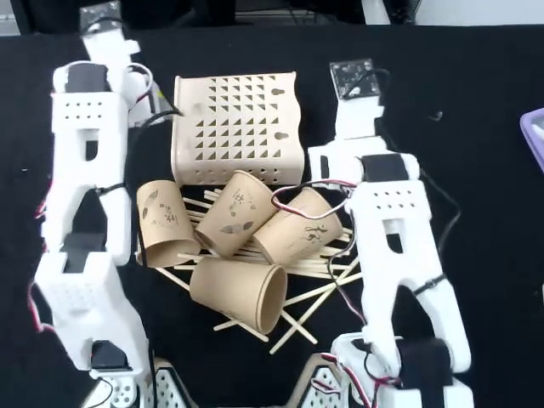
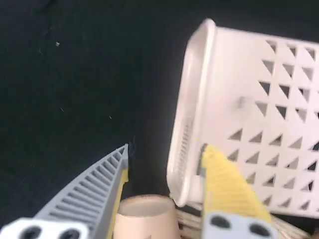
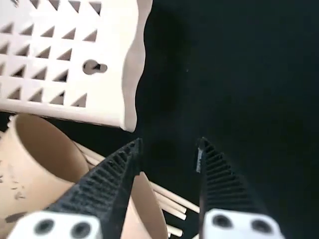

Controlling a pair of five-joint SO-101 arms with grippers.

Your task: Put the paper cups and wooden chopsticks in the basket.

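Basket [image 1: 236, 127] lies ahead of both claws, between the two arms. Four paper cups [image 1: 238, 212] are heaped on the near side of it, on top of scattered chopsticks [image 1: 314, 293].

Left claw [image 2: 164, 152]: a cup [image 2: 147, 216] shows in its finger gap, with the basket edge farther ahead, inner side.

Right claw [image 3: 169, 144]: cups and chopsticks near, inner side, with the basket beyond them.

I saw four brown paper cups [image 1: 238, 293] lying on their sides over scattered wooden chopsticks [image 1: 319, 293], just beside the perforated cream basket [image 1: 236, 127].
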